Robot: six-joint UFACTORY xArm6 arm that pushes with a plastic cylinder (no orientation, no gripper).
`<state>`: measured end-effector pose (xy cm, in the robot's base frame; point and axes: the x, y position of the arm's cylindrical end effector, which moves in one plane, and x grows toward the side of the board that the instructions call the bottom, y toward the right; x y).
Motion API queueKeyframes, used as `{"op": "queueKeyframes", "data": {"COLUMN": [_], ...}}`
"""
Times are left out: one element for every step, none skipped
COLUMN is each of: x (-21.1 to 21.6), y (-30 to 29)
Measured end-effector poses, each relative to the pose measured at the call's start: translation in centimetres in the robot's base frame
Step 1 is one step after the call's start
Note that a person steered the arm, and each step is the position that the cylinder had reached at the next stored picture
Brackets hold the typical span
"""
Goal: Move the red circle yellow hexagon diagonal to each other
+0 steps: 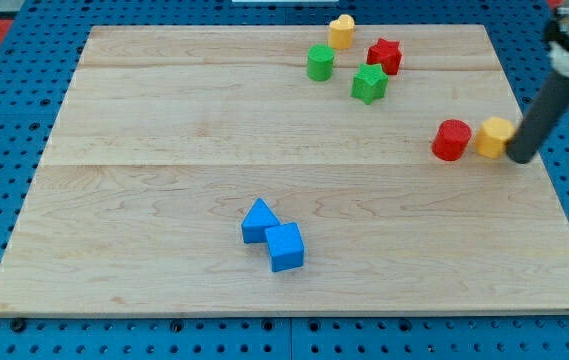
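Red circle (452, 139), a short glossy cylinder with a flat round top, sits near the board's right edge, about level with the seam between the upper planks. Just to its right, close beside it with hardly any gap showing, stands the yellow hexagon (495, 136), a squat faceted prism in the same smooth plastic. My tip (517, 157) is the lower end of a straight, matte dark rod that slants up toward the view's top right; it rests against the hexagon's right side. I have no fingers to spread or close, only this rod.

Farther out, toward the view's top, four more blocks cluster: a green cylinder (320, 62), a green star (369, 83) just to its lower right, a red star (385, 55) above that one, and a small yellow block (341, 31) with a rounded top whose exact shape I cannot make out. Well apart, at the view's lower middle, a blue triangle (258, 220) touches a blue cube (285, 246) at one corner.

All rest on a pale wooden board (164, 120) of long planks with fine lengthwise grain, lying on a blue perforated base (4, 90) dotted with regular holes.
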<state>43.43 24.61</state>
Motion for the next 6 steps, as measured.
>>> {"op": "queueKeyframes", "data": {"x": [-3.1, -3.9, -3.4, -2.0, -1.2, -1.6], "y": [-2.7, -3.5, -7.9, -13.7, -13.4, -18.2]}}
